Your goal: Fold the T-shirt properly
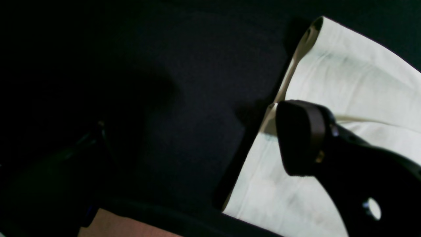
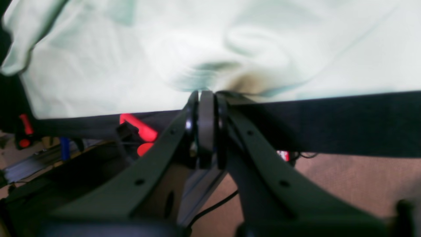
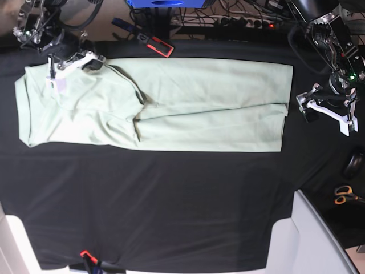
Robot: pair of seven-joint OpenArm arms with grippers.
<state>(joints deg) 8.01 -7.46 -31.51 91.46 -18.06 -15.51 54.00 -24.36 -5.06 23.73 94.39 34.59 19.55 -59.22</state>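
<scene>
Your right gripper has its jaws pressed together at the far edge of the T-shirt, and the puckered wrinkles fanning out from the tips suggest a pinch of cloth is caught there, though the wrist view is too blurred at the contact to say how many layers you hold. Your left gripper stands with its jaws spread wide, holding nothing, just beside the shirt's other end with one finger pad over the pale fabric. To do this step well, fold with the right gripper alone: keep its jaws shut as you lift the cloth and bring it over, then let go, so the fold line stays straight rather than dragging one side. The shirt lies stretched lengthwise across the back half of the black tablecloth, already folded into a long pale mint band, smooth and square at the left gripper's end, with a diagonal crease near the middle and looser, rumpled cloth toward the right gripper's end.
</scene>
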